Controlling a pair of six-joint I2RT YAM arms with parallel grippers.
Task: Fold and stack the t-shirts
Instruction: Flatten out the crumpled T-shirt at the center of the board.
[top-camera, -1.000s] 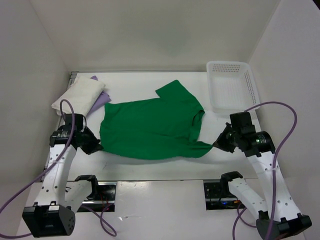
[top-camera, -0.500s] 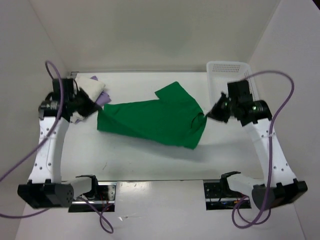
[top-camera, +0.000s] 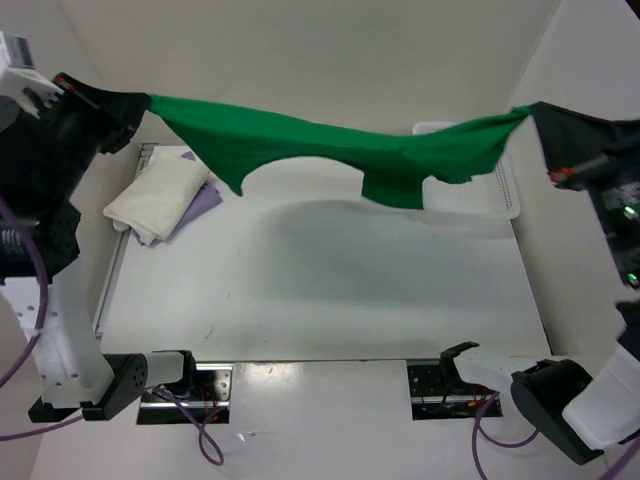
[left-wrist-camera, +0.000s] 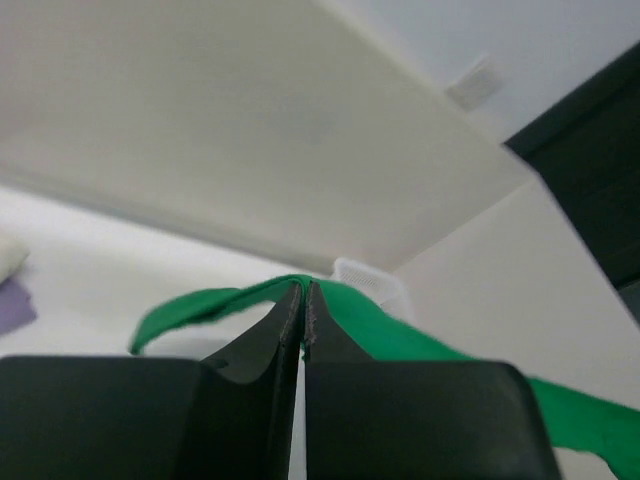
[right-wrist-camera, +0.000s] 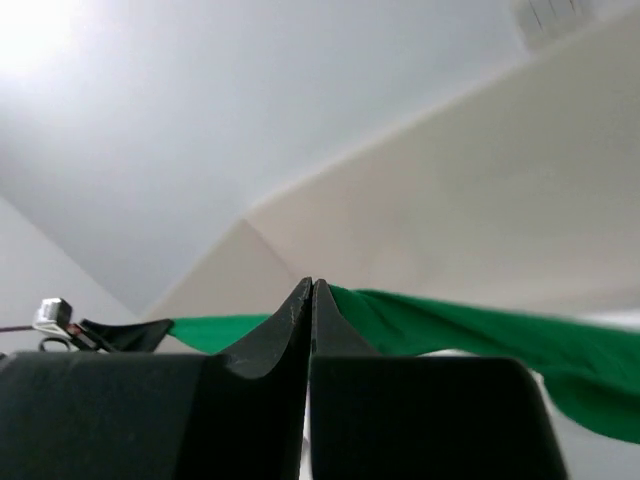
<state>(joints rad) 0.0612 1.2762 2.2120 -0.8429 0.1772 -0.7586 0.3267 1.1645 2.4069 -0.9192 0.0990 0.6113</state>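
The green t-shirt hangs stretched in the air high above the table, sagging in the middle. My left gripper is shut on its left corner, and my right gripper is shut on its right corner. In the left wrist view the green cloth runs off from the shut jaws of the left gripper. The right wrist view shows the same cloth leaving the right gripper. A folded white t-shirt lies on the folded lavender t-shirt at the table's back left.
A white perforated basket stands at the back right, partly hidden behind the hanging cloth. White walls close in the table on the left, back and right. Both arm bases sit at the near edge.
Both arms have risen and spread apart, lifting the green t-shirt off the table into a taut span. The folded white and lavender shirts have not moved.
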